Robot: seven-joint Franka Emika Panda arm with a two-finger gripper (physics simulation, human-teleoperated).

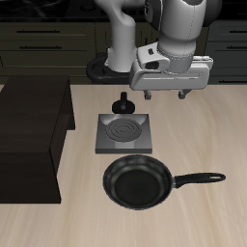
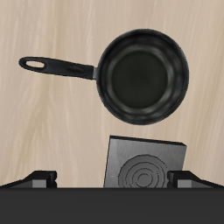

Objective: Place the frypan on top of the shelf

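The frypan [image 1: 138, 182] is round and glossy black and lies flat on the table near the front edge, its long handle [image 1: 198, 179] pointing sideways. It also shows in the wrist view [image 2: 143, 74], empty. The shelf [image 1: 29, 135] is a large dark boxy unit with a flat top at the table's side, apart from the pan. My gripper [image 1: 164, 95] hangs high above the table, behind the stove plate and well away from the pan. Its fingers [image 2: 42, 179] stand wide apart with nothing between them.
A square grey stove plate [image 1: 125, 132] with a spiral coil lies between the pan and the robot's base; it also shows in the wrist view [image 2: 147, 166]. A small black knob [image 1: 123, 101] stands just behind it. Dark drawer cabinets [image 1: 39, 39] line the back.
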